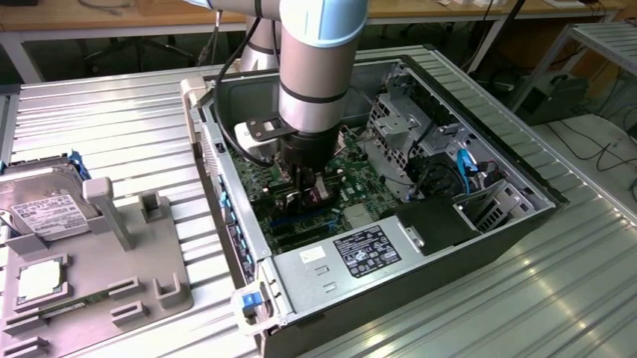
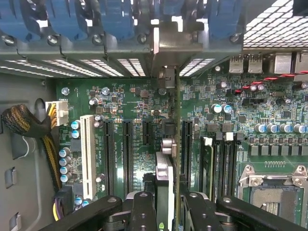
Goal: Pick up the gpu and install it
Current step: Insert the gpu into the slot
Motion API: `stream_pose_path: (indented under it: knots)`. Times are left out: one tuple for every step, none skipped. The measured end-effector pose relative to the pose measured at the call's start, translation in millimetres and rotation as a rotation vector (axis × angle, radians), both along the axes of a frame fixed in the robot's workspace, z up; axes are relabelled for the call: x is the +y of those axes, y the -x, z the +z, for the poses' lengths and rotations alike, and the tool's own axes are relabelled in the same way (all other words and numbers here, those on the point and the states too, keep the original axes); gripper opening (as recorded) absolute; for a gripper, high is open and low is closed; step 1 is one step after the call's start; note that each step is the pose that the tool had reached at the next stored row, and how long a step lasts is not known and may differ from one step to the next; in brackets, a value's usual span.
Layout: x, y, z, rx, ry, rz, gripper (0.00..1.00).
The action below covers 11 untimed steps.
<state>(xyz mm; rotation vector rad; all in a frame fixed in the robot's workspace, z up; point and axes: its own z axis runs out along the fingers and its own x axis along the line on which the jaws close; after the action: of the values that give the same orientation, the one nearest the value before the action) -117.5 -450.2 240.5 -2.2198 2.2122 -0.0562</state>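
Wrist view, thin edge-on gpu (image 2: 169,159) with silver bracket, clamped in end effector (image 2: 168,207), above motherboard (image 2: 120,106)

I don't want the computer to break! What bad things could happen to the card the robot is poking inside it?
1. The gpu, held edge-on in the tool, stands above the motherboard between black slots; if it is slightly off, it could miss its slot and scrape nearby parts.
2. Its metal bracket sits near the rear grille bars and might snag there.
3. The arm reaches deep into the computer case, so a tilt could bump the drive cage.
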Motion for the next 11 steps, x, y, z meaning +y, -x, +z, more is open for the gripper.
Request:
stream_pose_path:
  knots:
    - [0.0, 0.0, -0.8, -0.0005, -0.0006, 0.000, 0.28]
    - [0.0, 0.1, -1.1, 0.0000, -0.0004, 0.000, 0.28]
    - [0.0, 0.0, -1.6, -0.0001, -0.0004, 0.000, 0.28]
    - [0.0, 0.0, -2.2, -0.0001, -0.0001, 0.000, 0.28]
    - [0.0, 0.0, -2.5, 0.0000, 0.0000, 0.000, 0.28]
    - [0.0, 0.0, -2.5, 0.0000, 0.0001, 0.000, 0.28]
    - [0.0, 0.0, -2.7, -0.0001, -0.0002, 0.000, 0.28]
    - [0.0, 0.0, -2.7, -0.0001, -0.0003, 0.000, 0.28]
    - [0.0, 0.0, -2.7, -0.0002, -0.0003, 0.000, 0.28]
    - [0.0, 0.0, -2.8, -0.0002, -0.0004, 0.000, 0.28]
    - [0.0, 0.0, -2.8, -0.0002, -0.0004, 0.000, 0.28]
